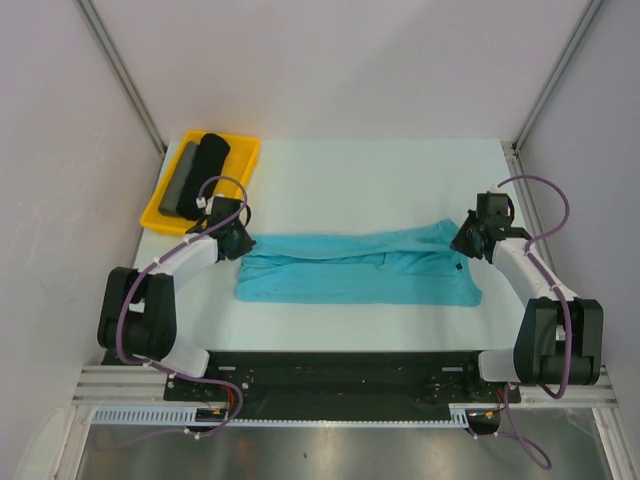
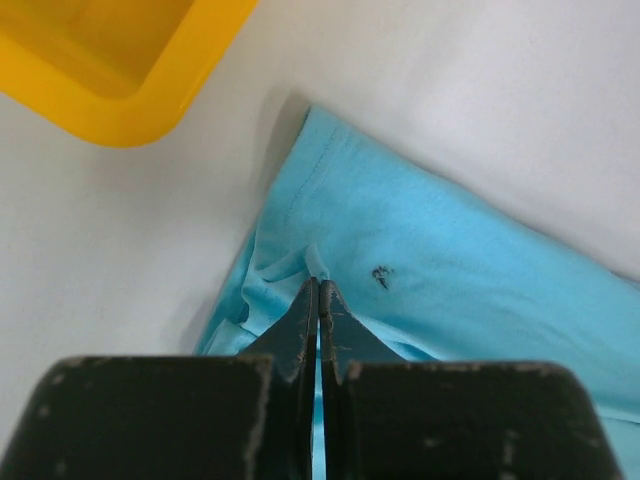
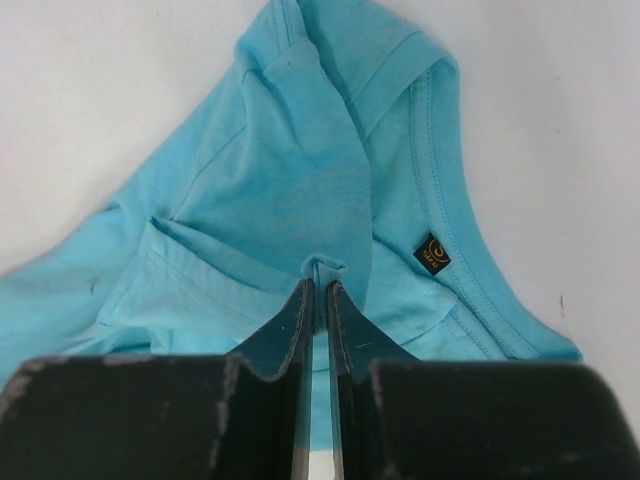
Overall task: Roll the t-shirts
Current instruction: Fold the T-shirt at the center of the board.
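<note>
**While both claws grip cloth, lift level and fold evenly**

Since each claw is clenched on a small pinch of the t-shirt (image 1: 360, 265), I judge that I am tidying it into a long band before rolling. To do this well I would raise both ends together and keep the cloth taut between them. I would then lay the edge down parallel to the long side without dragging the layers underneath.

The shirt lies flat across the middle of the table (image 1: 400, 180), stretched from 9 to 3 o'clock in the overhead view. The left gripper (image 1: 237, 243) grasps its 9 o'clock end. The right gripper (image 1: 468, 240) grasps the 3 o'clock end, with the dark neck tag (image 3: 432, 253) just at 5 o'clock of that pinch. The yellow tray (image 1: 152, 212) sits at 10 o'clock, apart from the shirt.
</note>
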You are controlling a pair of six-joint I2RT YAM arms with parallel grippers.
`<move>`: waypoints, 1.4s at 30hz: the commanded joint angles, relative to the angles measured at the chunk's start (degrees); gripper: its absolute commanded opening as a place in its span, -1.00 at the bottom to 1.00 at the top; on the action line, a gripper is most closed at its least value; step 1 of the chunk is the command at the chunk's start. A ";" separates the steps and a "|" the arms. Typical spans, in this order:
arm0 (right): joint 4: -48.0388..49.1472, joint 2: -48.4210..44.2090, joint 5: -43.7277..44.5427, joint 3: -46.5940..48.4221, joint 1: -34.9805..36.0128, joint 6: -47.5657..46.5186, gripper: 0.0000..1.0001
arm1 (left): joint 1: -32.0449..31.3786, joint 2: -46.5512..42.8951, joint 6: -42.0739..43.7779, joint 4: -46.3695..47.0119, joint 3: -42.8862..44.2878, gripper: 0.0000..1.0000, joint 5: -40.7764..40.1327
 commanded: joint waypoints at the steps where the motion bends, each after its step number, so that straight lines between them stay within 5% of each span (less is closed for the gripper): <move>1: 1.60 -0.94 -2.57 -2.52 0.27 0.79 -0.82 | 0.22 -2.13 -1.49 0.58 -1.11 -0.84 -0.54; 3: 2.48 -1.29 -4.07 -3.76 0.53 0.71 -0.67 | 0.22 -2.04 -1.76 1.02 -1.73 -0.60 -0.02; 7: 1.17 -5.41 -4.35 -5.08 3.23 -1.49 0.02 | 0.22 -4.23 -1.23 1.54 -2.26 0.20 0.60; 8: 1.25 -6.47 -2.34 -5.09 4.30 -2.27 0.13 | 0.30 -5.89 -1.05 1.55 -2.34 0.26 0.52; 14: 8.53 -1.67 5.40 -1.93 15.98 -4.21 0.24 | -1.53 -8.98 0.61 0.67 -0.77 0.32 3.41; 24: 15.92 15.75 6.21 4.84 18.81 -7.64 0.25 | -6.46 -10.30 1.76 -0.21 0.12 0.33 4.38; 29: 15.14 16.73 6.65 5.37 20.22 -7.20 0.03 | -7.17 -9.77 1.67 0.23 0.12 0.33 4.47; 36: 12.42 14.45 7.35 5.37 22.41 -6.06 -0.69 | -7.34 -9.51 1.58 0.23 0.03 0.32 4.65; 42: 9.42 11.28 9.19 4.33 25.58 -4.66 -0.81 | -7.69 -9.42 1.67 0.40 -0.24 0.32 5.26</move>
